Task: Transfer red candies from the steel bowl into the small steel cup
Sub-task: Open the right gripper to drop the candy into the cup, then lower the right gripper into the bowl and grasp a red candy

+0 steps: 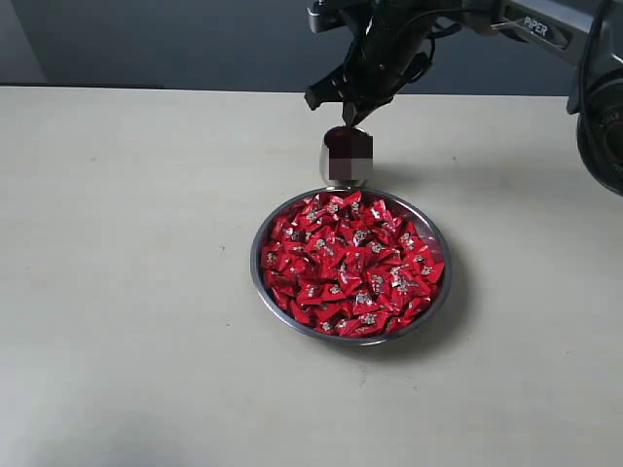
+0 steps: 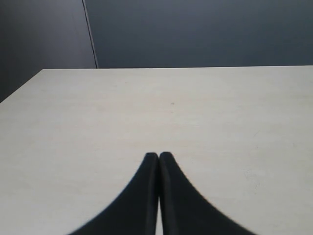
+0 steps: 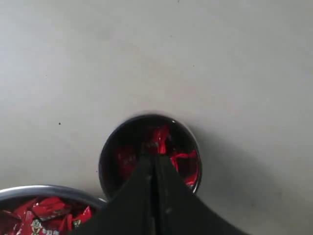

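Note:
The steel bowl (image 1: 258, 277) sits mid-table, heaped with red candies (image 1: 350, 268). Just behind it and almost touching stands the small steel cup (image 1: 347, 161). My right gripper (image 1: 348, 119) hangs point-down directly over the cup's mouth, jaws shut. In the right wrist view that gripper (image 3: 155, 159) is pressed together above the cup (image 3: 110, 147), which holds a few red candies (image 3: 188, 164). I see no candy between the fingers. The bowl's rim (image 3: 44, 190) shows beside the cup. My left gripper (image 2: 159, 155) is shut over bare table, away from the bowl and cup.
The pale table (image 1: 127, 243) stretches wide to the left of the bowl and in front of it. A dark wall (image 1: 146, 39) runs behind the table's far edge. The right arm's black body (image 1: 594, 107) hangs at the upper right.

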`<state>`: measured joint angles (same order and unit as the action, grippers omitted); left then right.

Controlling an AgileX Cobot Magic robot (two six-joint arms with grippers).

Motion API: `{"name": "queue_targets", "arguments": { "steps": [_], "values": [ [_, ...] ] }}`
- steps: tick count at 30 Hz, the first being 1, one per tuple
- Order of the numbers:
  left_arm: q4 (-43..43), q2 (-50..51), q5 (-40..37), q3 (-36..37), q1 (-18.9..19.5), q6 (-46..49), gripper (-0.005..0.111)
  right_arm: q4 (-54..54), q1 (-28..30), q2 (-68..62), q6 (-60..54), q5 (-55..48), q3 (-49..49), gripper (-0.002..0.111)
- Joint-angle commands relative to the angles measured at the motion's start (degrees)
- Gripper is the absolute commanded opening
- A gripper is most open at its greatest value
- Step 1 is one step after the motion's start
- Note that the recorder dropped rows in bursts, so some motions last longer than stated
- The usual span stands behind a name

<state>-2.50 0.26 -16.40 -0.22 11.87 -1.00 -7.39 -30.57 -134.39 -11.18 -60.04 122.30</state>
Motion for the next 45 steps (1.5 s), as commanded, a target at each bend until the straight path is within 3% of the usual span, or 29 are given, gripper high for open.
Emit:
{"name": "queue_targets", "arguments": {
  "steps": [1, 3, 9, 13, 21, 31, 45],
  "values": [
    [-0.1, -0.3, 0.1, 0.2, 0.1, -0.1, 0.0, 2.6, 0.2, 4.3, 7.3, 5.4, -1.3, -0.001],
    [-0.1, -0.3, 0.1, 0.2, 0.1, -0.1, 0.0, 2.7, 0.1, 8.6, 8.4, 10.6, -7.0, -0.001],
    [-0.1, -0.3, 0.1, 0.2, 0.1, -0.1, 0.0, 0.7, -0.8, 32.7, 8.3, 39.5, -47.1, -0.001],
    [-0.1, -0.3, 0.1, 0.2, 0.1, -0.1, 0.0, 1.9, -2.9, 40.5, 8.1, 41.4, -60.5, -0.001],
    [-0.1, -0.3, 0.1, 0.2, 0.1, -0.1, 0.0, 7.4, -11.3, 37.1, 7.3, 43.8, -63.9, -0.001],
    [-0.1, -0.3, 0.1, 0.2, 0.1, -0.1, 0.0, 10.5, -12.2, 26.6, 5.6, 36.6, -57.7, -0.001],
    [-0.1, -0.3, 0.1, 0.2, 0.1, -0.1, 0.0, 8.9, -16.6, 24.7, 2.2, 34.6, -54.4, -0.001]
  ]
}}
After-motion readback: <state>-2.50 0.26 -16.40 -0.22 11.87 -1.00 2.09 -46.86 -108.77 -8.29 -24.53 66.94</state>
